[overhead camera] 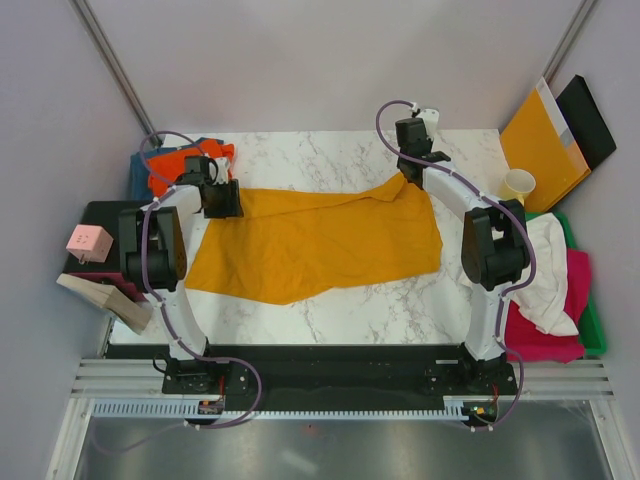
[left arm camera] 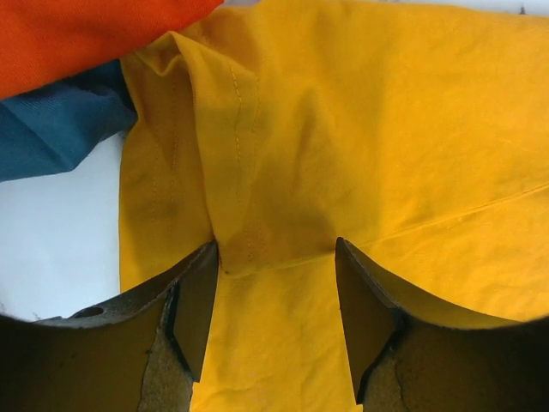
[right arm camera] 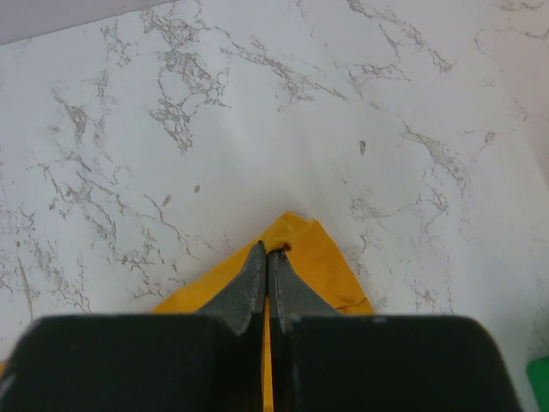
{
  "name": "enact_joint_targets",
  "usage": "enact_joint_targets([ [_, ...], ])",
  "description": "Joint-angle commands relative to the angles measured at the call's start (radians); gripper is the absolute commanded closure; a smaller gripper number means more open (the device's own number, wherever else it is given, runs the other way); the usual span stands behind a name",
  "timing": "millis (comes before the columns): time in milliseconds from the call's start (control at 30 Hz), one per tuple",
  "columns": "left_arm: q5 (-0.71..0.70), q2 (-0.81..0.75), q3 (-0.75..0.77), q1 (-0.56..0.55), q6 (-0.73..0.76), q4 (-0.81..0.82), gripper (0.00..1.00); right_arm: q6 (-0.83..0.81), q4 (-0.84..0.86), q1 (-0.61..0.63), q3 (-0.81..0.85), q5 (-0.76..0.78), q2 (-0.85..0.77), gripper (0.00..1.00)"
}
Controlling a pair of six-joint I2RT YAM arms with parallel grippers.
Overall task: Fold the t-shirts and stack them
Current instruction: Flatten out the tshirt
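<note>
**Yellow tee [overhead camera: 320,245] held out for folding**

It lies spread mid-table. My right gripper [right arm camera: 268,253] pinches its far corner to hold it taut. My left gripper [left arm camera: 274,257] hangs spread over the far left hem, ready to grab. Beyond, an orange tee [left arm camera: 77,34] and a teal tee [left arm camera: 51,129] wait.

five t-shirts [overhead camera: 320,240], one envelope [overhead camera: 540,140], one cup [overhead camera: 519,184]

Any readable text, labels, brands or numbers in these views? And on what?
None legible in any view.
Pink box: small dark marks on top, too small to read.
Orange-brown envelope: pale strip along one edge, too blurred to read.
</note>
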Motion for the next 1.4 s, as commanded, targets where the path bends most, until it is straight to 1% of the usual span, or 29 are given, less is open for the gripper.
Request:
enact_joint_targets([
  [0,-0.016,0.014,0.045,0.0,-0.01,0.015,0.38,-0.005,0.034,0.004,-0.001,0.02,0.0,1.0],
  [67,-0.017,0.007,0.047,0.0,-0.005,0.015,0.4,-0.005,0.034,0.004,-0.004,0.023,0.0,1.0],
  [133,-0.016,0.002,0.044,0.0,-0.004,0.014,0.49,-0.003,0.036,0.004,-0.001,0.02,0.003,1.0],
  [200,-0.016,-0.004,0.039,0.0,-0.002,0.015,0.55,-0.002,0.034,0.004,-0.001,0.019,0.003,1.0],
  [233,-0.013,-0.005,0.034,-0.001,-0.002,0.014,0.62,-0.002,0.036,0.004,-0.001,0.019,0.005,1.0],
  [300,-0.011,-0.012,0.033,0.0,0.0,0.014,0.72,-0.003,0.036,0.004,-0.001,0.019,0.003,1.0],
  [333,-0.013,-0.016,0.027,0.0,0.0,0.014,0.88,-0.005,0.036,0.004,-0.003,0.02,0.003,1.0],
  [367,-0.013,-0.022,0.027,0.0,-0.002,0.015,0.96,-0.003,0.034,0.004,-0.004,0.022,0.002,1.0],
  [400,-0.014,-0.027,0.021,0.002,-0.004,0.015,0.98,-0.005,0.036,0.004,-0.006,0.022,-0.001,1.0],
  [567,-0.017,-0.085,-0.013,0.0,-0.004,0.017,0.98,-0.006,0.037,0.004,-0.03,0.032,-0.029,1.0],
  [633,-0.007,-0.163,-0.038,0.002,0.003,0.015,0.98,-0.006,0.036,0.002,-0.041,0.042,-0.05,1.0],
  [667,0.004,-0.198,-0.048,0.003,0.004,0.014,0.98,0.0,0.034,0.001,-0.047,0.046,-0.09,1.0],
  [700,0.025,-0.279,-0.064,0.003,0.007,0.011,0.98,0.002,0.033,-0.002,-0.053,0.052,-0.112,1.0],
  [733,0.038,-0.32,-0.067,0.002,0.004,0.003,0.98,0.006,0.018,-0.002,-0.056,0.057,-0.138,1.0],
  [767,0.05,-0.359,-0.065,0.003,0.003,-0.02,0.98,0.014,0.01,-0.005,-0.058,0.071,-0.191,1.0],
  [800,0.081,-0.443,-0.056,0.005,-0.003,-0.031,0.98,0.017,0.008,-0.005,-0.059,0.075,-0.222,1.0],
  [867,0.113,-0.51,-0.029,0.009,-0.01,-0.087,0.98,0.035,-0.004,-0.005,-0.073,0.081,-0.315,1.0],
  [933,0.171,-0.582,0.031,0.017,-0.063,-0.133,0.98,0.046,-0.025,-0.005,-0.091,0.082,-0.375,1.0],
  [1000,0.217,-0.624,0.08,0.022,-0.083,-0.187,0.98,0.055,-0.038,-0.004,-0.125,0.082,-0.475,1.0],
  [1100,0.262,-0.719,0.128,0.023,-0.096,-0.248,0.98,0.023,-0.068,-0.002,-0.153,0.085,-0.613,1.0],
  [1167,0.274,-0.797,0.146,0.023,-0.088,-0.279,0.98,-0.008,-0.104,0.009,-0.161,0.1,-0.711,1.0],
  [1233,0.259,-0.85,0.162,0.023,-0.073,-0.314,0.98,-0.054,-0.136,0.016,-0.159,0.121,-0.774,1.0],
  [1267,0.257,-0.907,0.165,0.022,-0.063,-0.325,0.98,-0.066,-0.148,0.024,-0.156,0.127,-0.829,1.0],
  [1367,0.245,-0.989,0.175,0.023,-0.039,-0.379,0.98,-0.103,-0.183,0.045,-0.147,0.169,-0.927,1.0],
])
